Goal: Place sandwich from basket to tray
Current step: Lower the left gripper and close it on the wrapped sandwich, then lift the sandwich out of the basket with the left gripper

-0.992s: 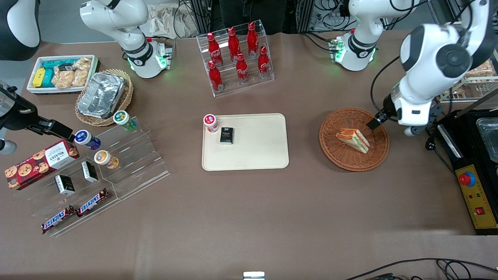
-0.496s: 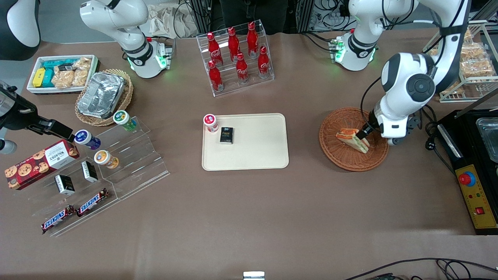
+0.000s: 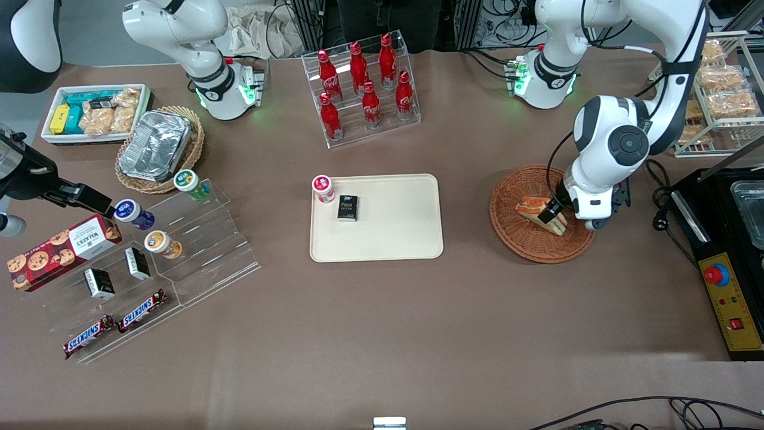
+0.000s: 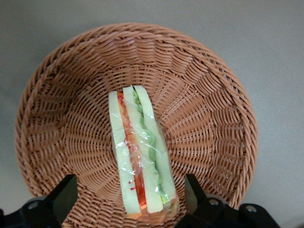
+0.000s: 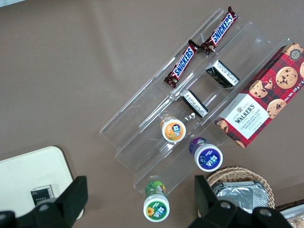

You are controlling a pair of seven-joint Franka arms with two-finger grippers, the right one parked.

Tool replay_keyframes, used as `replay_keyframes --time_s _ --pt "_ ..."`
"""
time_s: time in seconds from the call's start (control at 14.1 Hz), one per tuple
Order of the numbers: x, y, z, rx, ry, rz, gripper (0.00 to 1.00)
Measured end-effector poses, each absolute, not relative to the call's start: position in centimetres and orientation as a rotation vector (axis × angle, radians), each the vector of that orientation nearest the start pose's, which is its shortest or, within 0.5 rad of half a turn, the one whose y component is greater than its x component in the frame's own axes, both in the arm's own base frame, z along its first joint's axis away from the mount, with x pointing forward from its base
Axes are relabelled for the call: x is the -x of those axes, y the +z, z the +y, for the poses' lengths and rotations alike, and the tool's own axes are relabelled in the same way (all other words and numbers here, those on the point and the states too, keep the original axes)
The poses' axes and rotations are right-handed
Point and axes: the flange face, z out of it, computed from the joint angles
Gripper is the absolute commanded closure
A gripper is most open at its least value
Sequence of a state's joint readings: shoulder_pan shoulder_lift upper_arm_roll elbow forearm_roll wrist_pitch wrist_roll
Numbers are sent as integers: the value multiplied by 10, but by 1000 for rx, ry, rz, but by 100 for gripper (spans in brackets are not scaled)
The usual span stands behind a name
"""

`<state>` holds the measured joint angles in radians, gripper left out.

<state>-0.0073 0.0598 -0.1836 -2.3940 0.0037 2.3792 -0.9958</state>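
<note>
Arm's coming down over the woven wicker basket [image 3: 540, 239], gripper [image 4: 128, 192] spread wide above the film-wrapped triangular sandwich [image 4: 140, 159], not clamping it.

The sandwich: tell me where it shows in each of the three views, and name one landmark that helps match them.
Front view: the sandwich lies in the basket, with the gripper still above it.
Left wrist view: the sandwich lies in the basket, seen between the open fingers.
Right wrist view: not in it.
Shared landmark: the reddish-brown basket, in the front and left wrist views.
</note>
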Motion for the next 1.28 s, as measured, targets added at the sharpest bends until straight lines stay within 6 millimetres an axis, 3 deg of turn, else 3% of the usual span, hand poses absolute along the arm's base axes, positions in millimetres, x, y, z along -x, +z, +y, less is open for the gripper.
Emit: replay_keyframes --time_s 0.28,0.35,0.64,0.71,1.06,1.28 --pt "-471 264 -92 2875 78 -1219 0" --pt "-469 260 -92 2875 81 -1219 7" --pt "-467 252 -92 2869 98 -1218 85" --pt "-467 252 -92 2869 99 -1218 100" --pt "-475 262 -93 2887 52 -1223 100" --pt "-490 312 -95 2920 -73 -1240 100"
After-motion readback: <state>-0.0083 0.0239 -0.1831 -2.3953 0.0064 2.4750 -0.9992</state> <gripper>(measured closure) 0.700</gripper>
